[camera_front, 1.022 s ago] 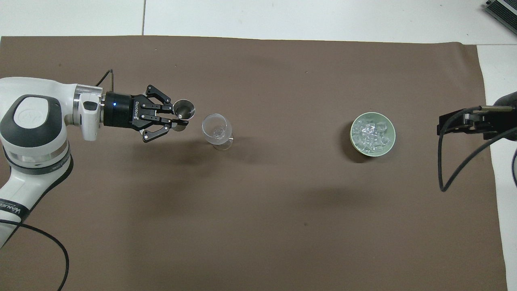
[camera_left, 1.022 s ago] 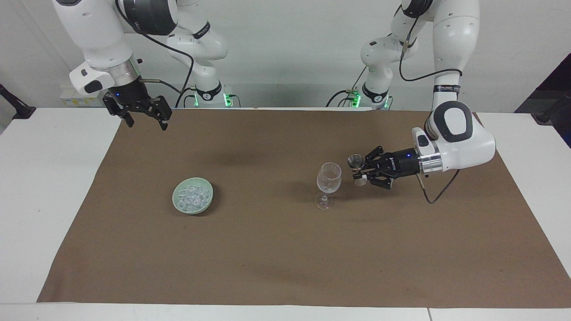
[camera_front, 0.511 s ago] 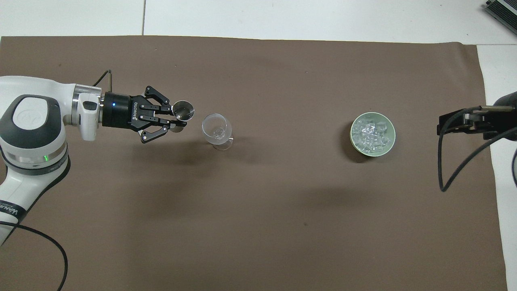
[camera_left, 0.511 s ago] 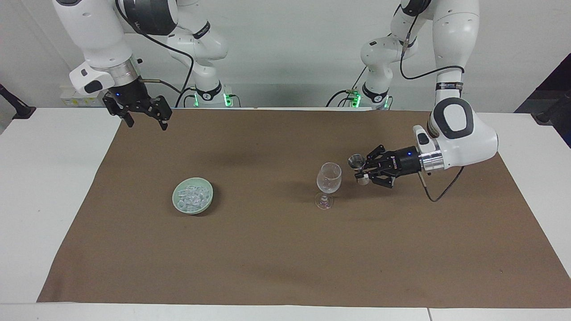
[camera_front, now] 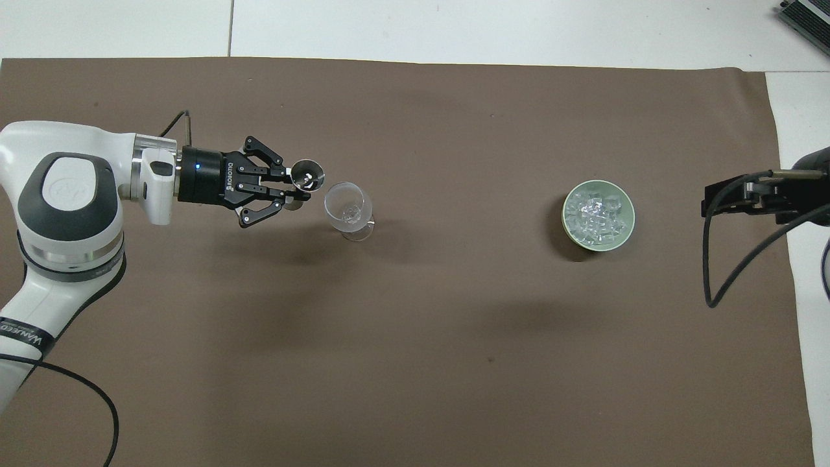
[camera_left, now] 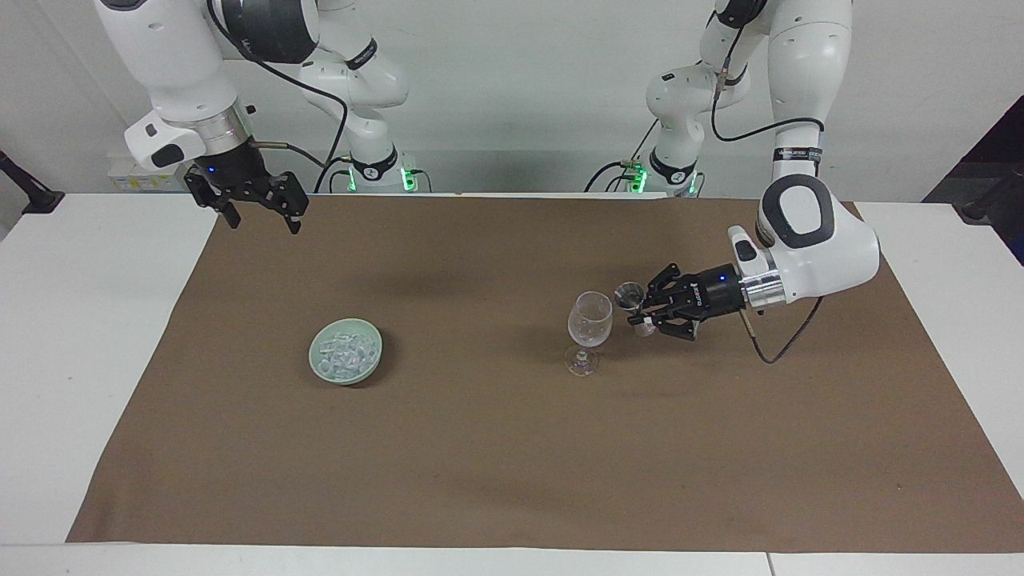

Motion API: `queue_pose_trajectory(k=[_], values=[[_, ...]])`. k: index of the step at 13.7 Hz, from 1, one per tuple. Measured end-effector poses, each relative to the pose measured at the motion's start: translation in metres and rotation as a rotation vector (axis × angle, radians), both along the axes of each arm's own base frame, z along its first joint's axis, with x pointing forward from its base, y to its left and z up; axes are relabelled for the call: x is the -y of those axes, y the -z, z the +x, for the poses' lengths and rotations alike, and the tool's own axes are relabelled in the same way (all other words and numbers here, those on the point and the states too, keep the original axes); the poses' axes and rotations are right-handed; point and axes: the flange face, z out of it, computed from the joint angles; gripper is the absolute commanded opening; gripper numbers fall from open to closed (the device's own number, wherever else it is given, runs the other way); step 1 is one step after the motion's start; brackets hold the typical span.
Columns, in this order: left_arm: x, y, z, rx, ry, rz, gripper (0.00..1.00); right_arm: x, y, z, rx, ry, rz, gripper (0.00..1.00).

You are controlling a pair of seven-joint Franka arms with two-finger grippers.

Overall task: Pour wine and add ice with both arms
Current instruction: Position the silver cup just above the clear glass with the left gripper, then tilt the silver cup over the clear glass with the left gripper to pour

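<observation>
Your left gripper (camera_left: 638, 311) is pinched on a small metal cup (camera_left: 628, 294), tilted just beside the rim of the stemmed glass (camera_left: 590, 318) standing on the brown mat (camera_left: 512, 448). Your right gripper (camera_left: 258, 214) waits with fingers spread over the mat's edge at the right arm's end. The ice (camera_left: 346, 353) sits heaped in the green bowl (camera_left: 320, 364), well apart from the glass, toward that same end.

In the facing view we look from high across the bench (camera_left: 48, 336) toward both robot bases. In the overhead view we look steeply down from the robots' end. Both views share the brown mat (camera_left: 496, 448) (camera_front: 415, 363), seen half a turn apart.
</observation>
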Motion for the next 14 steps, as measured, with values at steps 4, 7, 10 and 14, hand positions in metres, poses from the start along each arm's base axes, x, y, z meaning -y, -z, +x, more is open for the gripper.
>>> queue_pose_trajectory(k=[4, 7, 10, 14], values=[[-0.002, -0.019, -0.004, -0.011, -0.015, 0.077, 0.0, -0.002, 0.002, 0.001, 0.0, -0.003, 0.0, 1.0], [0.01, -0.024, -0.009, -0.02, 0.001, 0.106, 0.0, -0.003, 0.003, 0.001, 0.004, -0.005, 0.0, 1.0], [0.016, -0.023, -0.011, -0.024, 0.015, 0.124, 0.0, -0.003, 0.005, 0.001, 0.003, -0.005, 0.0, 1.0], [0.012, -0.02, -0.01, -0.011, 0.016, 0.163, 0.0, -0.003, 0.006, 0.001, 0.0, -0.006, 0.0, 1.0]])
